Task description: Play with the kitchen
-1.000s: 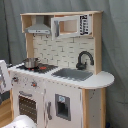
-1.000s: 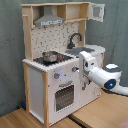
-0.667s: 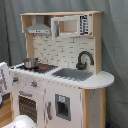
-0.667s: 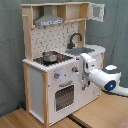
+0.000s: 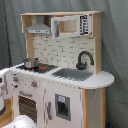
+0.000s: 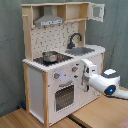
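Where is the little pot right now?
In both exterior views the pot sits on the stove, beside the sink, under the grey hood.

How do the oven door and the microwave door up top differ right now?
The microwave door sits in the upper cabinet, while the oven door sits low on the front, below the stove knobs. In the second exterior view the microwave door stands swung open, while the oven door lies flush and closed. The oven door looks larger than the microwave door. Both are white-framed with a window and belong to the kitchen.
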